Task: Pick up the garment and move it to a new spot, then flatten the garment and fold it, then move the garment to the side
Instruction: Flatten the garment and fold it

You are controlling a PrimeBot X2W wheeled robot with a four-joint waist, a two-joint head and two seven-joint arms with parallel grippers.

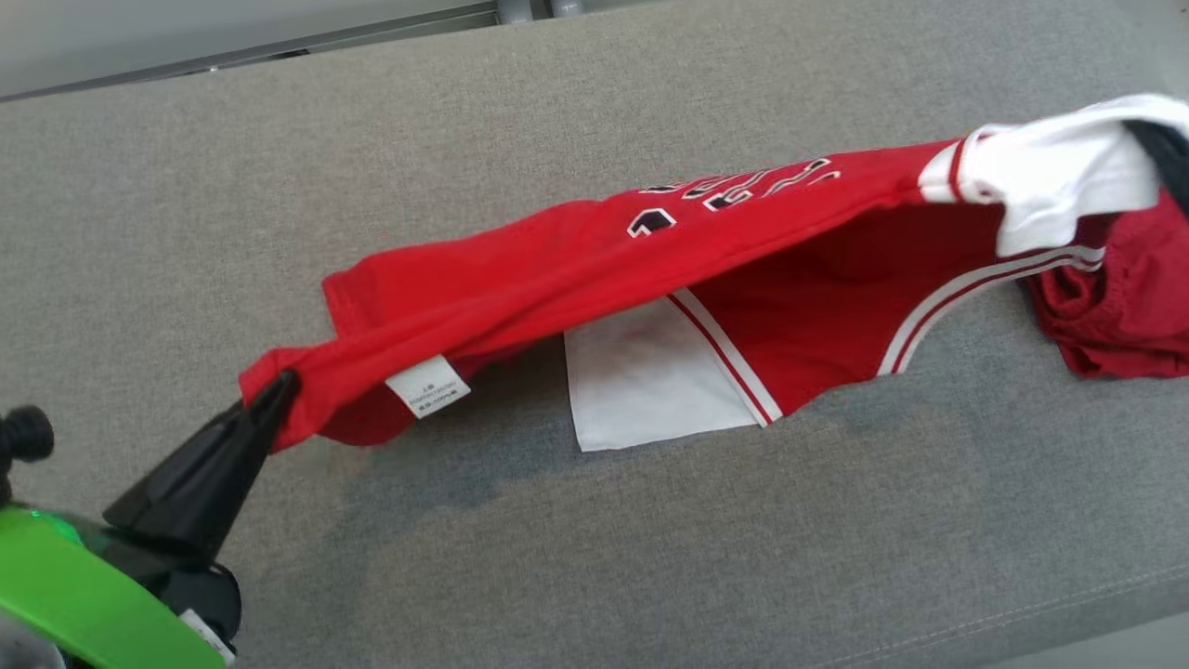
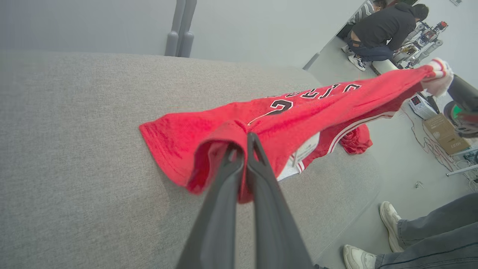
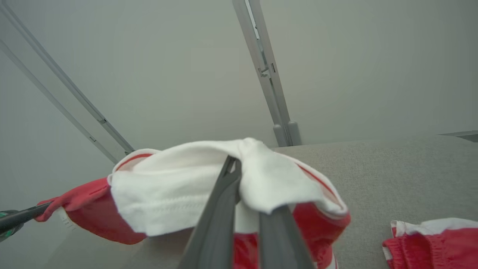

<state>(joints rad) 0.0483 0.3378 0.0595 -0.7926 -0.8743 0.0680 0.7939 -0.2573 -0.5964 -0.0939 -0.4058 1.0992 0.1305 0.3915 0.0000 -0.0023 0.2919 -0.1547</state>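
A red jersey (image 1: 650,251) with black-and-white lettering and white sleeves hangs stretched above the grey cushioned surface (image 1: 557,557). My left gripper (image 1: 279,386) is shut on its red hem corner at the lower left, also seen from the left wrist (image 2: 242,140). At the upper right, my right gripper (image 1: 1138,130) is shut on the white sleeve end (image 3: 168,194), fingers pinched into the cloth (image 3: 235,162). One white sleeve (image 1: 650,381) and the lower red panel still rest on the surface. A white label (image 1: 427,386) dangles near the left grip.
A bunched piece of red cloth (image 1: 1115,316) lies at the right end of the surface. The surface's front edge runs across the lower right. In the left wrist view, a person's shoes (image 2: 392,220) stand on the floor, another person (image 2: 384,26) crouches farther off, and a cardboard box (image 2: 446,134) stands there.
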